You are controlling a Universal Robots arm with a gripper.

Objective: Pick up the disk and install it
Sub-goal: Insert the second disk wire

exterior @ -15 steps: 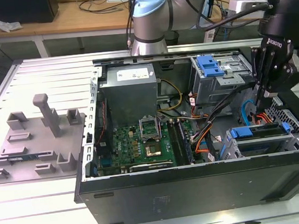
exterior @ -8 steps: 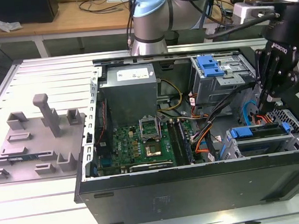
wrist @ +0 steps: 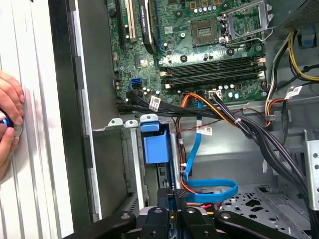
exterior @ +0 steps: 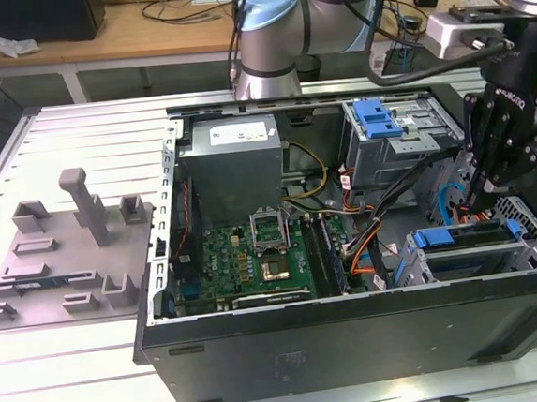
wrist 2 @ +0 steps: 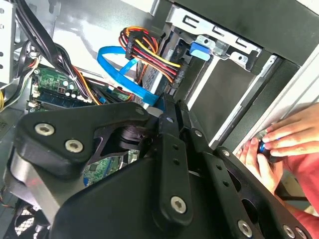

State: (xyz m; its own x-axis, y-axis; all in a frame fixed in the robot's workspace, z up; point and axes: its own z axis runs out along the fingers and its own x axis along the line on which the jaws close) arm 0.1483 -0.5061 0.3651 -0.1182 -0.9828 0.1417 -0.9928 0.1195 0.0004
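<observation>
The claw [exterior: 478,203] hangs low in the open computer case [exterior: 356,344], fingers drawn narrow with what seems a thin cable between them, tips just beside the disk [exterior: 446,236], whose blue frame seems to sit in the lower drive cage [exterior: 471,257]. I'd judge this the seating stage, where any further push needs a straight line clear of the blue cable [wrist: 212,189]. Both wrist views add a person's hand [wrist 2: 279,144] resting outside the case wall, while the exterior view gives the cage's place.
</observation>
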